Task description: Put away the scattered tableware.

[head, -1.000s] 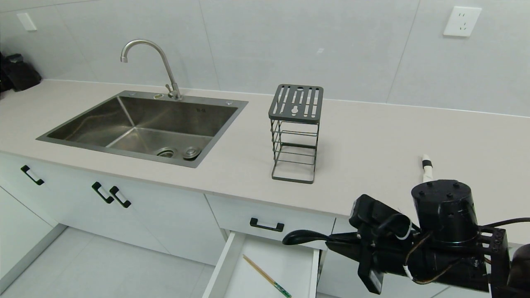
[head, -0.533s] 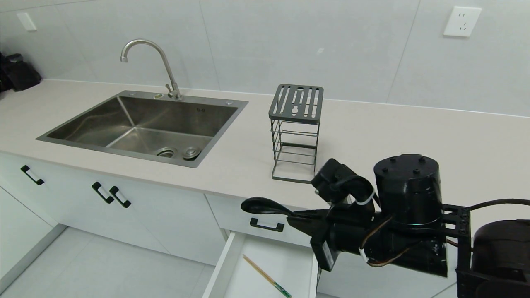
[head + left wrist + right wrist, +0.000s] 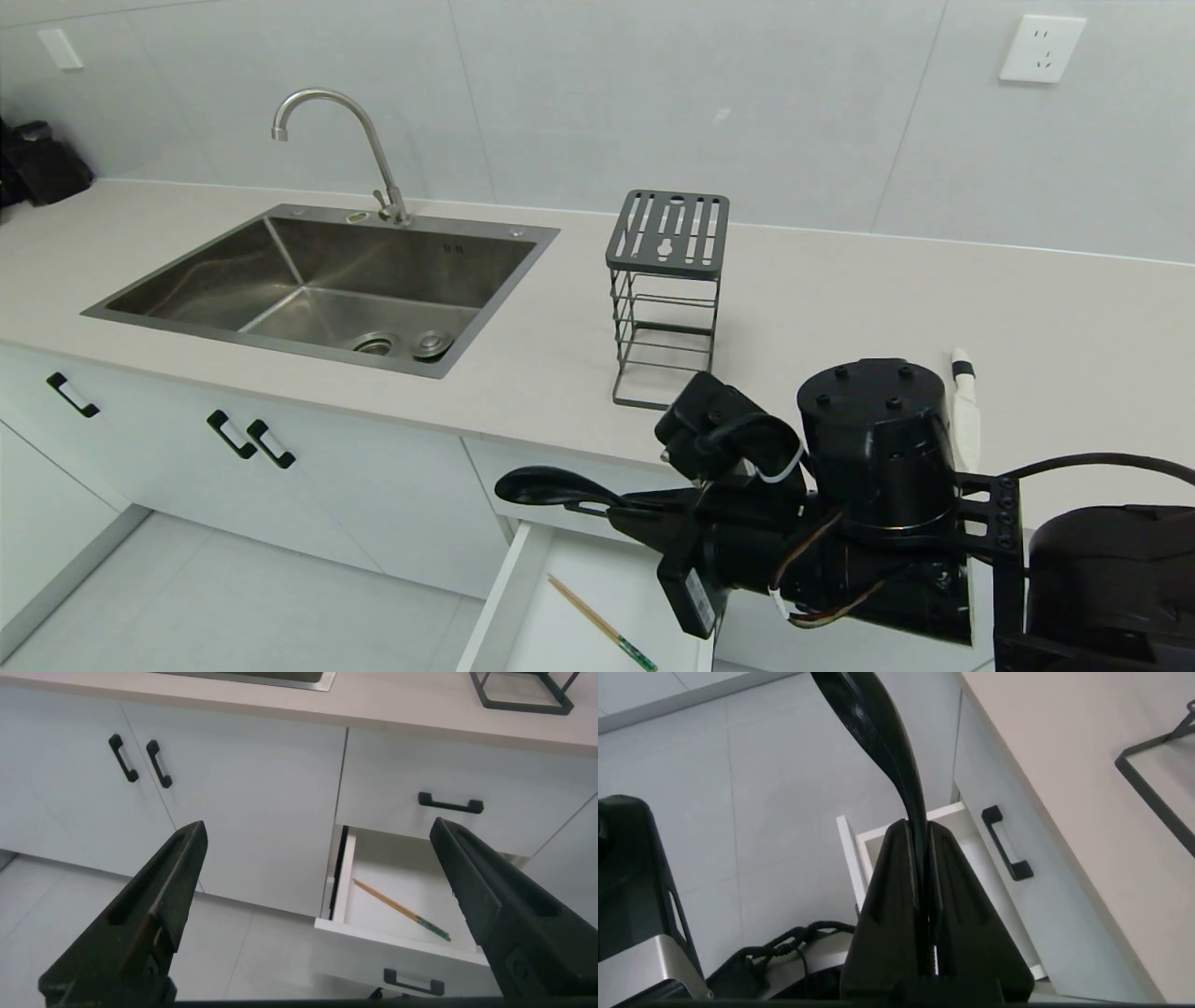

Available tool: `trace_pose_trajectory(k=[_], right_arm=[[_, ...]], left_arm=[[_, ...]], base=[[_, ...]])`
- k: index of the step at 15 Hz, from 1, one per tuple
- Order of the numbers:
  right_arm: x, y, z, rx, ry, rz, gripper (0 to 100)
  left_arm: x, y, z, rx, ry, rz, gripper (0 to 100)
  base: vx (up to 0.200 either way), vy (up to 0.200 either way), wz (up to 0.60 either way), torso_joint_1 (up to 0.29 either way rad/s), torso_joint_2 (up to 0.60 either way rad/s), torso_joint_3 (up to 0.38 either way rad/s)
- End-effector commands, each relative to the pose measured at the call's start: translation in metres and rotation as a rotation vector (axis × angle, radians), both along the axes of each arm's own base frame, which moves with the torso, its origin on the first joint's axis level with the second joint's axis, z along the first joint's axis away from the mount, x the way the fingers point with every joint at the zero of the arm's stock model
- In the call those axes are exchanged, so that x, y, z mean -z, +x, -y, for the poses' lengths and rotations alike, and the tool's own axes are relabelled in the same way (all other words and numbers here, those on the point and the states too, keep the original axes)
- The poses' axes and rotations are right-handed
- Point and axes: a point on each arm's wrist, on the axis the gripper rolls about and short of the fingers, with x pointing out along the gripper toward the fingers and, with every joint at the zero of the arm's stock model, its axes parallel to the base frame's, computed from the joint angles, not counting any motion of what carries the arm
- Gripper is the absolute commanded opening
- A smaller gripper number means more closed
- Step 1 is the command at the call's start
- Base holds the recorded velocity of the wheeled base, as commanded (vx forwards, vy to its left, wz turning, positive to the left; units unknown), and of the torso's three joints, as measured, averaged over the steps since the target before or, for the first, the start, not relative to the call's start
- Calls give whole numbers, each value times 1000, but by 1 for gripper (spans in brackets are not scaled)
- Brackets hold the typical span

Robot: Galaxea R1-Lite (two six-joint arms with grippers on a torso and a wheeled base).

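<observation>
The right gripper [image 3: 644, 509] is pinching the black spoon [image 3: 546, 485] by its handle, level over the open drawer [image 3: 495, 597] at the near right; it is looking light, stiff and slick, so a firm mid-handle hold seems wise, while the left gripper [image 3: 318, 854] is gaping.

"Where's the black spoon [image 3: 551, 486]?"

"In the air, just off the front edge of the countertop [image 3: 840, 308] and above the open drawer [image 3: 493, 611]. The right gripper [image 3: 644, 509] clamps its handle. It lies roughly level, with the glossy bowl pointing to the robot's left."

"And the rest?"

"A wooden chopstick [image 3: 602, 623] with a green patterned tip lies slantwise on the drawer's white floor. I cannot tell whether it is one or a pair. A white utensil [image 3: 964, 411] with a black band lies flat on the countertop, its near end hidden."
</observation>
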Motion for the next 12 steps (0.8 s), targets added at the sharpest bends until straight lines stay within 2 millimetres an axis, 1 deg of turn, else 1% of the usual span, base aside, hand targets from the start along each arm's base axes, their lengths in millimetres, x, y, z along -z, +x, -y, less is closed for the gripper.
trace_pose_trajectory(k=[1, 7, 10, 12], right_arm=[[5, 1, -1, -2, -14, -7, 0], [7, 3, -6, -12, -24, -2, 0], [5, 2, -12, -26, -16, 11, 0], [7, 1, -11, -27, -25, 4, 0]], left_arm=[[0, 0, 0, 0, 0, 0, 100], [0, 0, 0, 0, 0, 0, 100], [0, 0, 0, 0, 0, 0, 100], [0, 0, 0, 0, 0, 0, 100]], base=[[0, 0, 0, 0, 0, 0], [0, 0, 0, 0, 0, 0], [0, 0, 0, 0, 0, 0], [0, 0, 0, -115, 212, 114]])
